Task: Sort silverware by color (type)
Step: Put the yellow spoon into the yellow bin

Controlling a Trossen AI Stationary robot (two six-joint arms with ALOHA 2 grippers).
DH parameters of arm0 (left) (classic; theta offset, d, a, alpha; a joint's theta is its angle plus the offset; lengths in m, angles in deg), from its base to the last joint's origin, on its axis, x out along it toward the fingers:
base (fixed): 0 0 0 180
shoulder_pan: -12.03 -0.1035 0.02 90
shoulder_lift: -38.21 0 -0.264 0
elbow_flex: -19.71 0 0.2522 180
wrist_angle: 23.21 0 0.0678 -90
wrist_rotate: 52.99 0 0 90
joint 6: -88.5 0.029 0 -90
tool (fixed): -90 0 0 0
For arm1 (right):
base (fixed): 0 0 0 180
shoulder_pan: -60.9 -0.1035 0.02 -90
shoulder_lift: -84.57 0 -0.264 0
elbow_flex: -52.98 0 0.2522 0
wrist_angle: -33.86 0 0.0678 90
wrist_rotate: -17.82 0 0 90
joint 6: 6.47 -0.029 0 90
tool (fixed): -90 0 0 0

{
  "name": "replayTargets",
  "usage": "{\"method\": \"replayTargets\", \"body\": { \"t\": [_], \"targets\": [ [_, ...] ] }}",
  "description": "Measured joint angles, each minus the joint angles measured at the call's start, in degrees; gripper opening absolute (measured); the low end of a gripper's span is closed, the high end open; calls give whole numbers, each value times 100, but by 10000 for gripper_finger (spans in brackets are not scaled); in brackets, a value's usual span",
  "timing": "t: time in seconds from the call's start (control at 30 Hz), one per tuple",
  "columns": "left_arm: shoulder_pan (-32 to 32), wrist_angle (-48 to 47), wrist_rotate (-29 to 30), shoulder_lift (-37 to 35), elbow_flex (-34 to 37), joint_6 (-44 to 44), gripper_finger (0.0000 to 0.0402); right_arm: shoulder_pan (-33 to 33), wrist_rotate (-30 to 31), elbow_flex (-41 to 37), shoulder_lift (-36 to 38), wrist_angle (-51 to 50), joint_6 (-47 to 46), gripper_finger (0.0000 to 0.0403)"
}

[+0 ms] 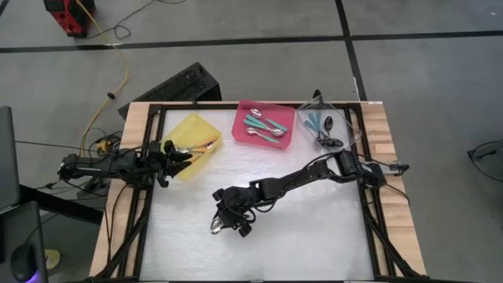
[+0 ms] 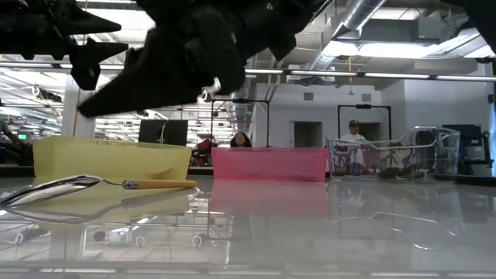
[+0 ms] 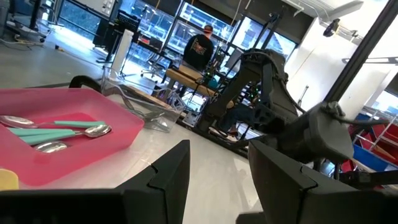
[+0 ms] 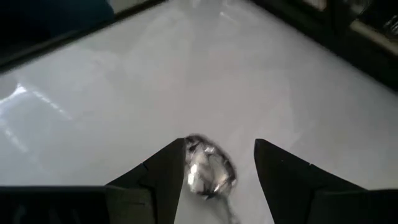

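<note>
One spoon (image 2: 101, 186) with a silver bowl and an orange handle lies flat on the white table near its front middle. My right gripper (image 4: 219, 146) hangs open just above it, slanting down. Its fingers stand on either side of the spoon's bowl (image 4: 208, 171) and touch nothing. In the high view this gripper (image 1: 226, 220) has the bowl (image 1: 215, 227) at its fingertips. My left gripper (image 3: 217, 152) waits open and level by the yellow tray (image 1: 192, 141), which holds orange-handled spoons. Teal-handled spoons (image 1: 263, 126) lie in the pink tray (image 1: 287, 134).
A clear tray (image 1: 346, 118) at the far right holds teal-handled spoons with dark bowls. All three trays stand in a row along the table's far edge. The table's black frame rails run along its left and right sides. People show in the room behind.
</note>
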Motion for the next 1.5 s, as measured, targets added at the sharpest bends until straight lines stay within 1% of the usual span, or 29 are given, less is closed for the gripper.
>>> {"method": "replayTargets", "body": {
  "t": [0.23, 0.4, 0.8, 1.0, 1.13, 1.4, 1.5],
  "targets": [
    [0, -9, -2, 0, 0, -2, 148, -4, -2, 8, -193, 178, 74, 218],
    [1, -7, 2, 0, 0, -4, 148, -4, -247, 7, -342, 373, 43, 218],
    [0, -17, 26, 0, 0, -2, 148, 120, -286, -4, -463, 295, -76, 218],
    [1, -18, 26, 0, 0, -2, 148, 192, -286, -4, -461, 98, -74, 218],
    [1, -20, 25, 0, 0, -2, 148, 180, -296, -5, -629, -2, -92, 218],
    [1, -22, 24, 0, 0, -2, 148, 239, -426, 14, -738, -124, -551, 217],
    [0, -23, 24, 0, 0, -4, 148, 266, -409, 16, -743, -219, -668, 204]
  ]
}}
